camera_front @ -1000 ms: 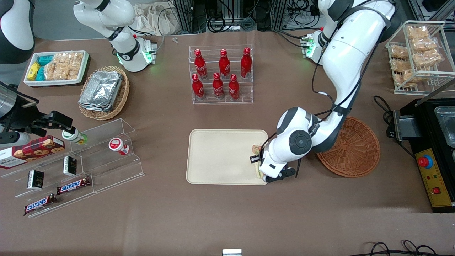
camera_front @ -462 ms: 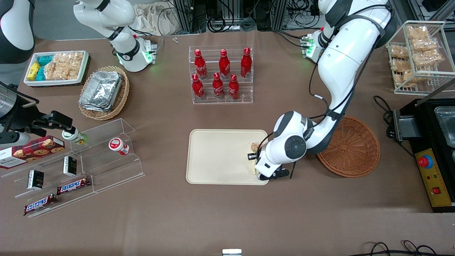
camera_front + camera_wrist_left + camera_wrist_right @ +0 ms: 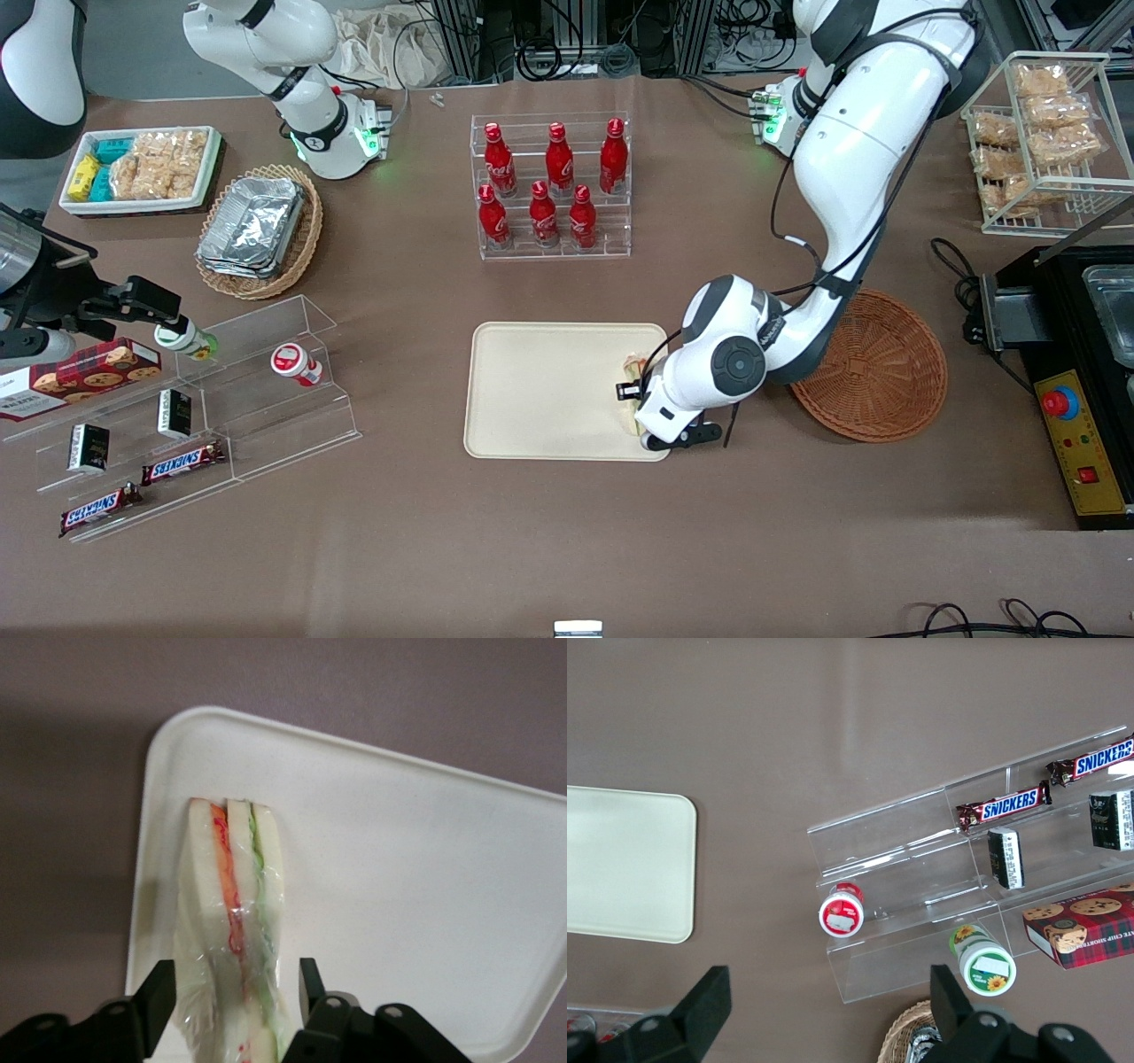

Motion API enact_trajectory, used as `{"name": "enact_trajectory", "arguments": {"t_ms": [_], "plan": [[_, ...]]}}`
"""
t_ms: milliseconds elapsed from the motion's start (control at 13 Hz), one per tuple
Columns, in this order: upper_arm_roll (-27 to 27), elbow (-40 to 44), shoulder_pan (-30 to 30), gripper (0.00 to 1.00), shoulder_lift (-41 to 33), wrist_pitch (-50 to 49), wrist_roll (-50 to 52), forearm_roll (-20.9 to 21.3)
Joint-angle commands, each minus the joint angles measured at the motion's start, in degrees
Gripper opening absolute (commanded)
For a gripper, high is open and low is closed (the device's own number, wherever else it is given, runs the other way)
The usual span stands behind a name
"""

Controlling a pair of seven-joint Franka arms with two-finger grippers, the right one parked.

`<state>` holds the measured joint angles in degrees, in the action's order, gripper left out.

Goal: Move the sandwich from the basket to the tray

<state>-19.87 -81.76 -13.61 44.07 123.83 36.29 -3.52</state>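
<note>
**Inspector A:** Checking the drop-off. The gripper (image 3: 237,992) sits low over the tray (image 3: 540,381), at the edge nearest the basket (image 3: 873,368). Where is the sandwich (image 3: 232,930)?

**Inspector B:** Between the two fingers (image 3: 159,1001), lying on the tray close to one rounded corner. The basket holds nothing that I can see.

**Inspector A:** Finger state?

**Inspector B:** Partly open and still opening, one on each bread face. The wrap touches or nearly touches both, but they are letting go; no clear gap shows on either side.

**Inspector A:** And the relation the next move depends on?

**Inspector B:** The long axis of the sandwich runs straight between the fingers, filling stripes parallel to them, its outer end pointing toward the tray corner. The fingers straddle the sandwich around its middle.

**Inspector A:** Judgement?

**Inspector B:** Placement looks all but complete. The fingers should keep spreading sideways, across the short axis, then lift straight up. Risk: the clear wrap may cling to a finger and drag the sandwich toward the rim, which is close by.
</note>
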Motion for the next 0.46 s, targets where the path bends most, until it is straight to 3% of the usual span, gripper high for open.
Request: {"name": "enact_trajectory", "arguments": {"t_ms": [0,231,385], "plan": [[5.78,-0.68,-0.18,1.00,-9.24,-7.36,-0.61,1.57],[13.68,-1.03,0.95,1.00,-17.68,-15.77,-1.13,4.13],[15.56,-1.29,3.67,1.00,-23.04,-24.56,-4.63,4.22]]}}
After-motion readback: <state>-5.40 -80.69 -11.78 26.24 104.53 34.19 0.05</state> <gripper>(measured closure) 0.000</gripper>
